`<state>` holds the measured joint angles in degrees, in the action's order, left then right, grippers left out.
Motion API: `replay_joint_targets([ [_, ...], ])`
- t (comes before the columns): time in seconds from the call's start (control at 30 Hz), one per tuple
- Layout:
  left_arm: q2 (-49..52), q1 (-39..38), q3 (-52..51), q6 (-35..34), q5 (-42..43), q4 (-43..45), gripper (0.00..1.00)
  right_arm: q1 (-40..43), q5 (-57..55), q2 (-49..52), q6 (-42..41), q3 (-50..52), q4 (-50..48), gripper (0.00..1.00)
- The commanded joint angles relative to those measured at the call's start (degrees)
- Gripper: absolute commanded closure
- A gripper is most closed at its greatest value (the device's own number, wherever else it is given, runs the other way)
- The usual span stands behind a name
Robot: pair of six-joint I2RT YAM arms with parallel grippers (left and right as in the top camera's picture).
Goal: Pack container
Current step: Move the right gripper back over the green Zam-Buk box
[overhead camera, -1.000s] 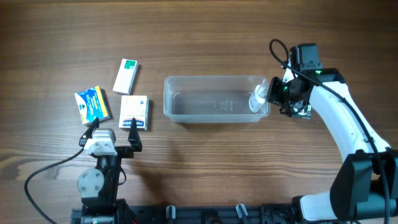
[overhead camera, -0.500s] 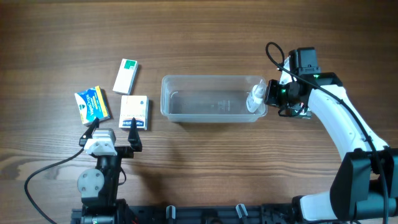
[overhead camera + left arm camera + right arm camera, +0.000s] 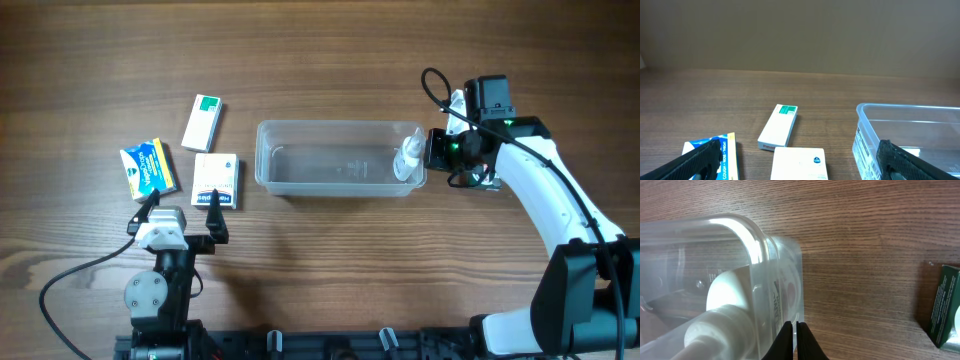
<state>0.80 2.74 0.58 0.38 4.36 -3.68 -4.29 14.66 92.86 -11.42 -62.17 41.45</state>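
While the left jaws hang spread, the right jaws push against the end of the container (image 3: 340, 124), where a bottle (image 3: 407, 160) leans.

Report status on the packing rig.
Left gripper open, by white box. Right gripper shut, outside container end wall. Bottle inside, at that end. Nothing blocking.

White-shelled right arm (image 3: 545, 190); black joints; looping black cable (image 3: 428, 78); black claw fingers (image 3: 784, 347)
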Motion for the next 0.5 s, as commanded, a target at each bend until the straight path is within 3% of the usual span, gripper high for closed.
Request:
replay_joint_targets([
  [0.0,-0.4,0.0,-0.3,0.9,0.7,-0.3,0.00,0.0,1.5,-1.2,2.9,0.4,-0.5,0.96],
  [0.13,-0.4,0.0,-0.3,0.9,0.7,-0.2,0.00,0.0,-5.8,-1.3,2.9,0.3,-0.3,0.95],
  [0.33,-0.4,0.0,-0.3,0.9,0.7,-0.2,0.00,0.0,-19.1,-1.7,5.5,0.3,0.6,0.82],
  [0.4,-0.4,0.0,-0.3,0.9,0.7,-0.3,0.00,0.0,-22.8,-1.7,5.4,0.3,0.9,0.64],
  [0.47,-0.4,0.0,-0.3,0.9,0.7,-0.2,0.00,0.4,-25.1,-1.7,5.4,0.3,1.0,0.55],
])
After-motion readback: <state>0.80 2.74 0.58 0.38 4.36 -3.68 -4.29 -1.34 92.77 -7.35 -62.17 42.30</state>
